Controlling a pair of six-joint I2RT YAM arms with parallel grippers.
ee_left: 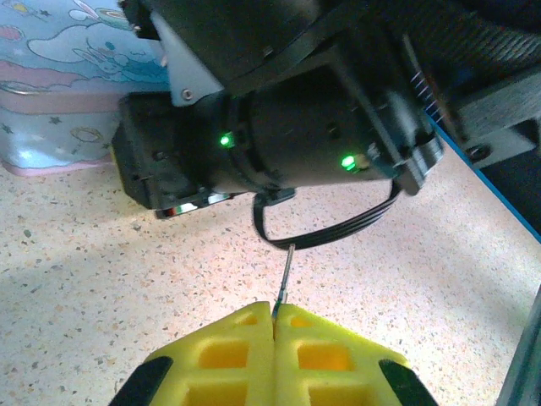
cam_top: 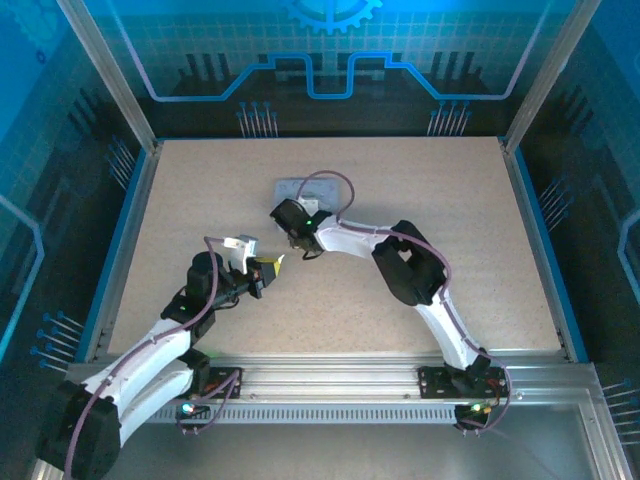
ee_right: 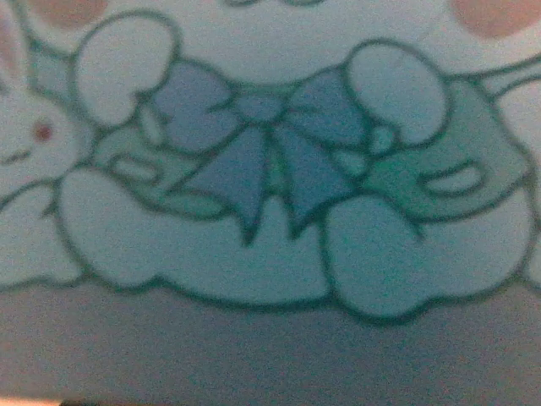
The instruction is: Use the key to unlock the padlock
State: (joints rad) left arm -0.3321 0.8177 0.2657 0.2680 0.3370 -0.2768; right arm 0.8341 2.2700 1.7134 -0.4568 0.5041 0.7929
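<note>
My left gripper (ee_left: 275, 309) is shut on the key (ee_left: 287, 266), a thin metal sliver that sticks out from between the yellow fingertips, well above the table. In the top view this gripper (cam_top: 273, 264) sits left of centre. My right gripper (cam_top: 288, 216) is down at the near edge of the pale cartoon tin (cam_top: 300, 187). Its black wrist (ee_left: 287, 127) with green lights looms right in front of the key. Its fingers are hidden, so I cannot tell how its jaws stand. The padlock is hidden.
The cartoon tin (ee_left: 59, 76) lies on the speckled table (cam_top: 420, 190), and its printed lid (ee_right: 254, 127) is pressed close to the right wrist camera. A black cable loop (ee_left: 330, 233) hangs under the right wrist. Blue walls ring the table.
</note>
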